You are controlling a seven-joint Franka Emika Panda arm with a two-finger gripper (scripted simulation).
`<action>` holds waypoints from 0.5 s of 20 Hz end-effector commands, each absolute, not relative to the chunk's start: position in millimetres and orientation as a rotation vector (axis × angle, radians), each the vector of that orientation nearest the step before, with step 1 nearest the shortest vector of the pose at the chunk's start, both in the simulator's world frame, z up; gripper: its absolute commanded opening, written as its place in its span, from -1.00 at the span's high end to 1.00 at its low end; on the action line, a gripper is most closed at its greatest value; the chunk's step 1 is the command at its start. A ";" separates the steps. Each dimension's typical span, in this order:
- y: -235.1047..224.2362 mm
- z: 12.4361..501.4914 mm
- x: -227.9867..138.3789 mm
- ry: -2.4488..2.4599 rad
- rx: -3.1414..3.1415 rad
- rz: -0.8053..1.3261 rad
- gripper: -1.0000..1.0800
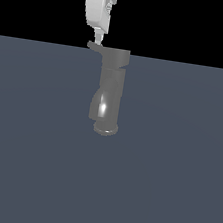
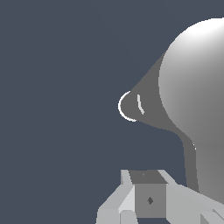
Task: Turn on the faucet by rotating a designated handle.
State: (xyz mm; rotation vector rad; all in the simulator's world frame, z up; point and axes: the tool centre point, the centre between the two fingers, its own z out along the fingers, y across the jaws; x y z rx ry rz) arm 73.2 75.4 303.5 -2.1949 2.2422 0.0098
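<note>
Faucet (image 1: pixel 109 95) is standing upright on the grey tabletop (image 1: pixel 173 183), its curved spout pointing toward the exterior view's left. Its handle (image 1: pixel 95 46) is sticking out from the dark cap toward that same side. 1 hand (image 1: pixel 97 36) is hanging directly above the handle's tip, touching or nearly so; I cannot tell how far its fingers are parting.

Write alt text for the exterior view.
A white robot pincer hangs directly above the thin handle jutting from the dark cap of a grey faucet, which stands upright on a plain slate-blue floor against black.
</note>
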 end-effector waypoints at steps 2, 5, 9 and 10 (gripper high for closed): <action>76.7 299.1 76.8 2.270 -2.171 0.002 1.00; 77.1 297.9 77.5 2.276 -2.165 0.000 1.00; 77.1 297.8 77.4 2.275 -2.166 0.001 1.00; 78.0 297.8 74.8 2.275 -2.166 0.001 1.00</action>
